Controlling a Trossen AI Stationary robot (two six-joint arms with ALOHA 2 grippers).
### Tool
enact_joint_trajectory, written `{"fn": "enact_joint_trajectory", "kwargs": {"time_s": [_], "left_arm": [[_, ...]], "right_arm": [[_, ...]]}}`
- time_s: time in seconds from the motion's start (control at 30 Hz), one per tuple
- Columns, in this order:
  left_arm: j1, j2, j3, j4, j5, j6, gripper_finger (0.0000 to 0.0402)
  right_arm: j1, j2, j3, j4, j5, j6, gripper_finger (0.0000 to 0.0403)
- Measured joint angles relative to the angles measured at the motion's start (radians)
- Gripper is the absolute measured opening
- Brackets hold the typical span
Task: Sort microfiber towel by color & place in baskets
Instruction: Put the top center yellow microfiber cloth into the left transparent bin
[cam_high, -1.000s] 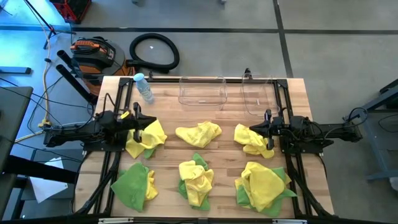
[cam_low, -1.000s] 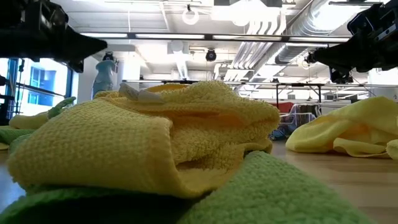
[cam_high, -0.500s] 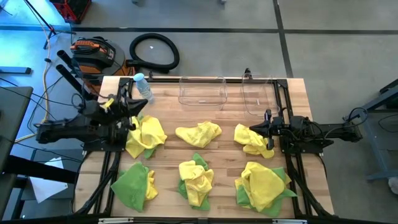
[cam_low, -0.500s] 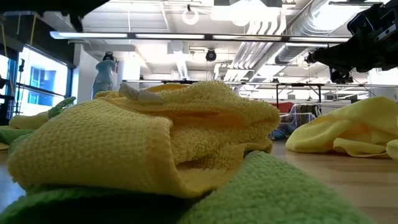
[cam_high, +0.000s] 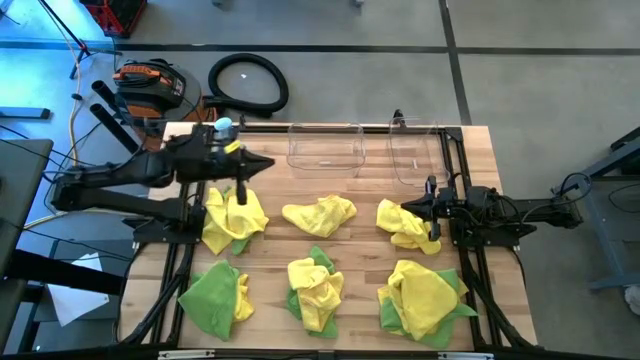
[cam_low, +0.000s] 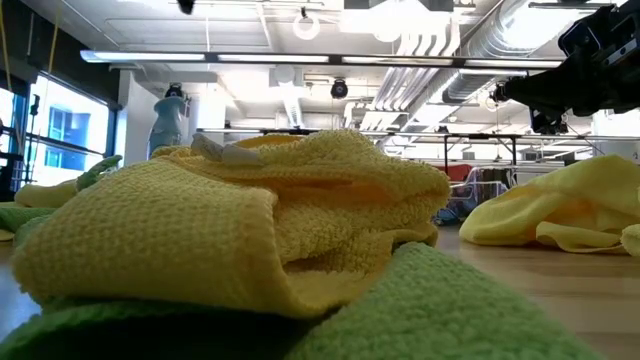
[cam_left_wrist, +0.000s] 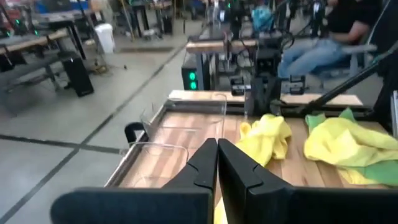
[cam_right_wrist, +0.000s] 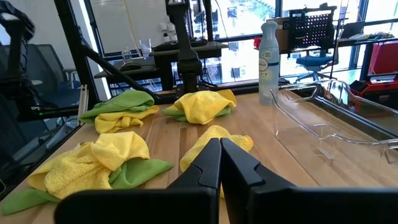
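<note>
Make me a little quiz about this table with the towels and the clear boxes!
1. True or false: the wide basket and the narrow basket are both empty.
2. Pick one. The towels on the table are: A) red and blue, B) yellow and green, C) black and white.
3. Fill in the gap: the bottle has a ___ cap.

Key: 1 true. 2 B. 3 blue.
</note>
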Motion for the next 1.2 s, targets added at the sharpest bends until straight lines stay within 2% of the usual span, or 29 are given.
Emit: {"fn": "enact_joint_trajectory", "kwargs": {"time_s": [0.13, 0.33, 0.47, 0.6, 0.7, 1.03, 1.2], "left_arm": [[-0.017, 0.140, 0.127, -0.138, -0.021, -0.023, 0.0033], [-0.073, 0.369, 0.314, -0.324, -0.063, -0.029, 0.0097], [-0.119, 0.513, 0.401, -0.363, -0.103, -0.045, 0.0136], [-0.154, 0.638, 0.457, -0.364, -0.186, -0.099, 0.0163], [-0.167, 0.714, 0.486, -0.363, -0.224, -0.141, 0.0171], [-0.172, 0.906, 0.536, -0.362, -0.223, -0.337, 0.0172], [-0.172, 0.985, 0.539, -0.365, -0.174, -0.431, 0.0172]], "right_arm": [[0.000, 0.000, 0.000, 0.000, 0.000, 0.000, 0.0000], [0.000, 0.000, 0.000, 0.000, 0.000, 0.000, 0.0000], [0.000, 0.000, 0.000, 0.000, 0.000, 0.000, 0.0000], [0.000, 0.000, 0.000, 0.000, 0.000, 0.000, 0.0000], [0.000, 0.000, 0.000, 0.000, 0.000, 0.000, 0.0000], [0.000, 0.000, 0.000, 0.000, 0.000, 0.000, 0.0000], [0.000, 0.000, 0.000, 0.000, 0.000, 0.000, 0.0000]]}}
